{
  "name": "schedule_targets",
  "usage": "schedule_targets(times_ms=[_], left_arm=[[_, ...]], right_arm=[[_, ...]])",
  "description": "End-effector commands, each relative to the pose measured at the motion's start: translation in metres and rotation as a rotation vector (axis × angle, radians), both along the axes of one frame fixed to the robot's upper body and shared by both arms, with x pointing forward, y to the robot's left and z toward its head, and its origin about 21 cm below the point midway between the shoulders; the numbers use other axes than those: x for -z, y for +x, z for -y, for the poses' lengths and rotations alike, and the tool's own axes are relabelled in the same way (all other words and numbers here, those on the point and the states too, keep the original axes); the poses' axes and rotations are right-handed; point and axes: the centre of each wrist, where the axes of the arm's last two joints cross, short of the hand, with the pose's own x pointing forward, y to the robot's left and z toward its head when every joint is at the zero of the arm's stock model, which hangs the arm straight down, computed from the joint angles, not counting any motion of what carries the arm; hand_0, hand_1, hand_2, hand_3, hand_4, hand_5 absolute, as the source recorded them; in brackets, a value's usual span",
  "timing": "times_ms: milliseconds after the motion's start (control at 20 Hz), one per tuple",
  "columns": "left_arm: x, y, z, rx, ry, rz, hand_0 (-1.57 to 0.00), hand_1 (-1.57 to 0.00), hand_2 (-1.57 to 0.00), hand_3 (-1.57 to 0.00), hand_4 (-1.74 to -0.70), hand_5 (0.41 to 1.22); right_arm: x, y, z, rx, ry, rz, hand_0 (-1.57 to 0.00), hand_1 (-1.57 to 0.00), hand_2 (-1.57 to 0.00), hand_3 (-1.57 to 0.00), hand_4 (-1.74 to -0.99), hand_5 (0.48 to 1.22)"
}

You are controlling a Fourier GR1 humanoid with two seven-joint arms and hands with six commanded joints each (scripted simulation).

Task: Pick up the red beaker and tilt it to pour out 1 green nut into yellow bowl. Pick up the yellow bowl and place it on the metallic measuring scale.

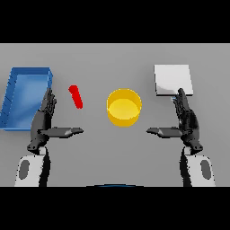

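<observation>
The red beaker (pixel 76 96) stands slightly tilted on the grey surface (pixel 103 148), left of the yellow bowl (pixel 124 107) and apart from it. No green nut can be made out in or near it. The bowl looks empty, sitting near the middle of the surface. Right of the bowl and a little farther back lies the metallic measuring scale (pixel 173 80), a pale square plate, not touching the bowl. Far left of the bowl, beyond the beaker, sits a blue tray (pixel 26 96).

The left robot hand (pixel 45 119) hovers nearer the robot than the beaker and left of the bowl, fingers straight and thumb stretched toward the bowl, holding nothing. The right robot hand (pixel 185 120) mirrors it right of the bowl, just in front of the scale, also spread and empty.

The step in hand is likely the first reach for the beaker. Being nearest, the left robot hand suits it: approach from the side away from the bowl, close around the beaker's middle, lift it clear, carry it over the bowl's rim, then tilt slowly so only one nut drops.
</observation>
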Motion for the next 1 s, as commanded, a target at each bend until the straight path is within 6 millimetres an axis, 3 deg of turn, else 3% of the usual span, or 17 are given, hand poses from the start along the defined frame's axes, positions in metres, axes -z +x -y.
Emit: schedule_targets(times_ms=[0,250,350,550,750,950], left_arm=[[0.0,0.0,0.0,0.0,-0.001,0.001,0.0,0.0,0.0,0.0,-1.2,0.652],[-0.002,-0.002,0.005,-0.002,-0.005,0.007,0.0,0.0,0.0,0.0,-1.2,0.652],[-0.008,-0.017,0.004,0.046,0.121,0.037,0.0,0.0,0.0,0.0,-1.21,0.649],[-0.017,-0.029,0.009,0.075,0.181,0.008,0.0,0.0,0.0,0.0,-1.22,0.66],[-0.015,-0.025,0.008,0.107,0.207,-0.002,0.0,0.0,0.0,0.0,-1.25,0.679],[-0.011,0.006,0.018,0.128,0.185,-0.026,0.0,0.0,0.0,0.0,-1.36,0.724]], right_arm=[[0.0,0.0,0.0,0.001,0.0,0.0,0.0,0.0,0.0,0.0,-1.245,0.681],[-0.001,-0.001,0.0,-0.001,0.0,-0.001,0.0,0.0,0.0,0.0,-1.245,0.681],[-0.005,-0.02,0.004,-0.032,-0.225,0.126,0.0,0.0,0.0,0.0,-1.242,0.678],[-0.008,-0.031,-0.003,-0.046,-0.32,0.13,0.0,0.0,0.0,0.0,-1.235,0.678],[-0.013,-0.032,-0.002,-0.062,-0.297,0.137,0.0,0.0,0.0,0.0,-1.254,0.682],[-0.014,-0.03,-0.002,-0.072,-0.254,0.15,0.0,0.0,0.0,0.0,-1.286,0.676]])
